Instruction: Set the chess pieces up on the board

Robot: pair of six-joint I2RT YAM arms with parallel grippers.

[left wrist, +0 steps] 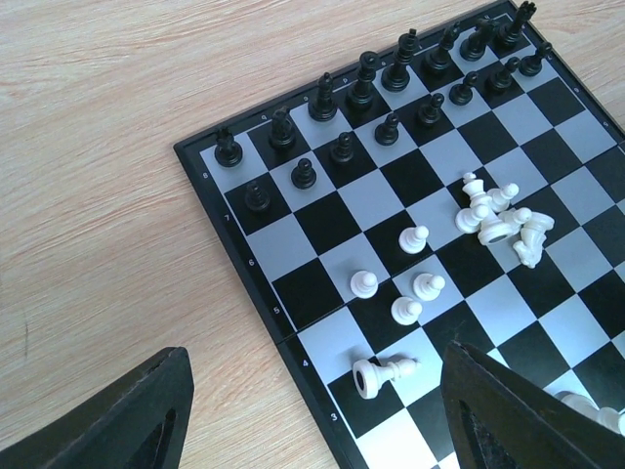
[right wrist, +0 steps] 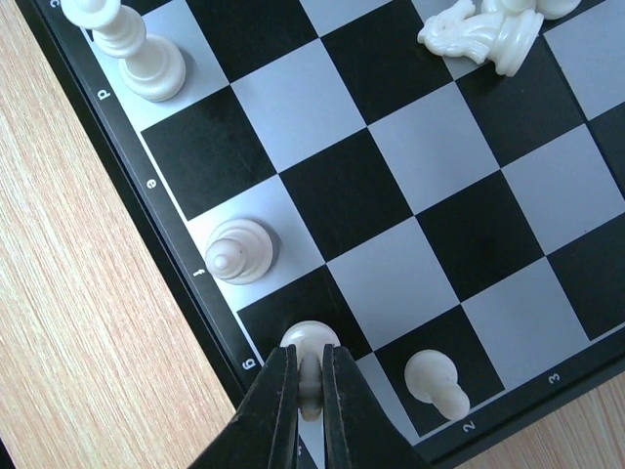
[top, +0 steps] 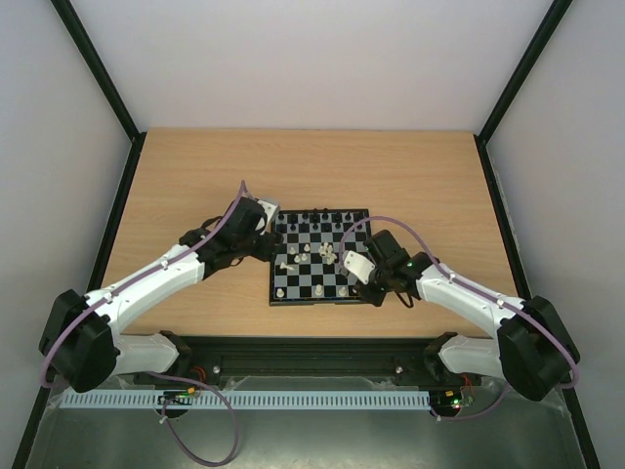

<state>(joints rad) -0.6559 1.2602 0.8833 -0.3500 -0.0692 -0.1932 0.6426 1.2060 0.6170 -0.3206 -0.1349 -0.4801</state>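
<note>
The board [top: 332, 289] lies mid-table. Black chess pieces [left wrist: 363, 83] stand in two rows along its far side. White pieces lie in a heap [left wrist: 498, 223] mid-board, several white pawns [left wrist: 415, 237] stand near it, and one white piece [left wrist: 379, 373] lies toppled. My left gripper [left wrist: 312, 430] is open and empty above the board's [left wrist: 322, 220] left edge, its fingers [left wrist: 127, 420] either side of the toppled piece. My right gripper [right wrist: 311, 396] is shut on a white piece [right wrist: 311, 342] over the black edge square marked g on the board [right wrist: 430, 147]. In the top view it [top: 359, 266] is over the board's near right part.
In the right wrist view a white piece [right wrist: 239, 251] stands on the f square, a taller one [right wrist: 142, 54] on d, a white pawn [right wrist: 435, 381] stands beside the held piece, and a toppled knight [right wrist: 479, 34] lies at the top. Wooden table [top: 195, 176] surrounds the board.
</note>
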